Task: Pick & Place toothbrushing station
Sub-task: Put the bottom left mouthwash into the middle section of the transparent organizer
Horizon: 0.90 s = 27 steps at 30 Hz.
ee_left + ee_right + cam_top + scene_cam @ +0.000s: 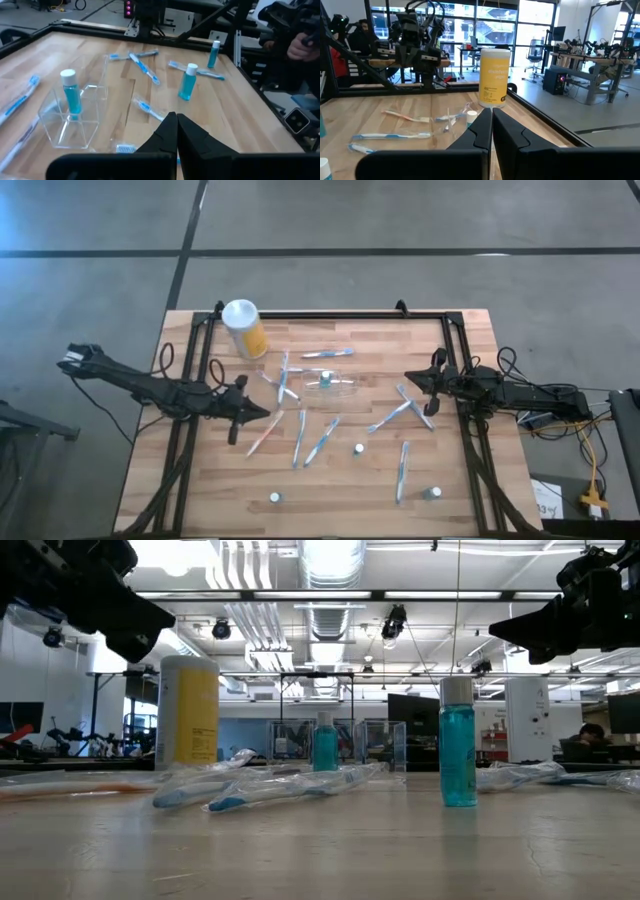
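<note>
- Toothbrushing station: clear plastic box holder, sits mid-table, slightly toward the far edge. One small blue bottle with a white cap stands inside it.
- Left gripper hovers off the table near the left edge, fingers pressed together, holding nothing.
- Right gripper hovers near the right edge, fingers also closed, empty. Neither touches the station.
- Scattered toothbrushes lie around the holder; two loose blue bottles stand toward the near right. Yellow canister with white lid stands at the far-left corner, well apart from the station.
- Handling guess: holder looks light, rigid, thin-walled, slick. Likely slides if nudged, could crack or flex under a hard squeeze.
- Best hold, I'd say: pinch one upright wall at its top rim, one finger inside, one outside, away from the bottle.
- Risk: the bottle inside tips if the holder tilts on lift. Transparent walls make edge alignment hard to judge.
</note>
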Tool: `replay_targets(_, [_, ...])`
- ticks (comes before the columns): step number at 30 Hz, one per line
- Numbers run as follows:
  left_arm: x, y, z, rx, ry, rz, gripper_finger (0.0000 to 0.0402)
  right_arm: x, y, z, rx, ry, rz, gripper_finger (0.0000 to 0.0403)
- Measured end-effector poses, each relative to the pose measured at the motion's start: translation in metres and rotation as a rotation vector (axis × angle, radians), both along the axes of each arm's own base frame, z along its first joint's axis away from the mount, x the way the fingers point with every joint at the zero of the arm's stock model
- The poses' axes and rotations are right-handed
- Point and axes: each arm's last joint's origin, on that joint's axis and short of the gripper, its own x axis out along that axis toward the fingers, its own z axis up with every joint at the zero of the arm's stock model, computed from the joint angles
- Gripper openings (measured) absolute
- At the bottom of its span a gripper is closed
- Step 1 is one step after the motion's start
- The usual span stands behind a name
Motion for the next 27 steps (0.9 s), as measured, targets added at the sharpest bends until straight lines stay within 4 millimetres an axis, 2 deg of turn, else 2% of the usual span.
replay_targets(11, [-0.003,0.000,-0.001,-0.049,-0.012,-0.014,0.0003,0.000,0.000,0.000,0.002,0.000,0.000,0.0008])
replay_targets(15, [-0.001,-0.003,0.005,-0.088,0.050,-0.028,0.0002,0.000,0.000,0.000,0.001,0.000,0.000,0.0008])
replay_targets(18, [0.003,-0.010,0.019,-0.086,0.121,-0.040,0.0002,0.000,0.000,0.000,0.003,0.000,0.000,0.0008])
replay_targets(22, [0.014,-0.023,0.054,-0.092,0.199,-0.036,0.0001,0.000,0.000,0.000,0.003,0.000,0.000,0.0008])
replay_targets(27, [0.029,-0.046,0.087,-0.081,0.426,0.009,0.0001,0.000,0.000,0.000,0.003,0.000,0.000,0.0008])
